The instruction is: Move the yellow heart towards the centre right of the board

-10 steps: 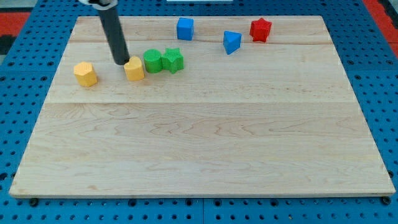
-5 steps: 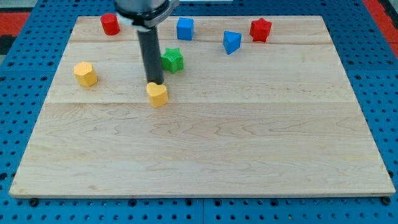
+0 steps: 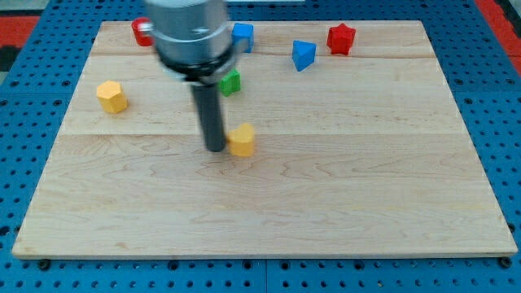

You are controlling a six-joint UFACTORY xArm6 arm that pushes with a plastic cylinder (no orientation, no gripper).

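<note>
The yellow heart (image 3: 242, 140) lies on the wooden board (image 3: 326, 187), left of the board's middle. My tip (image 3: 215, 149) is down on the board, touching the heart's left side. The rod rises from it toward the view's top and hides part of the blocks behind it.
A yellow hexagon block (image 3: 111, 96) sits at the view's left. A green star (image 3: 231, 81) is partly hidden behind the rod. A red block (image 3: 142, 31), a blue cube (image 3: 243, 36), a blue block (image 3: 303, 54) and a red star (image 3: 341, 38) line the view's top.
The yellow heart has been pushed from beside the green blocks down and to the right. My tip has followed it and now sits on its left side.
</note>
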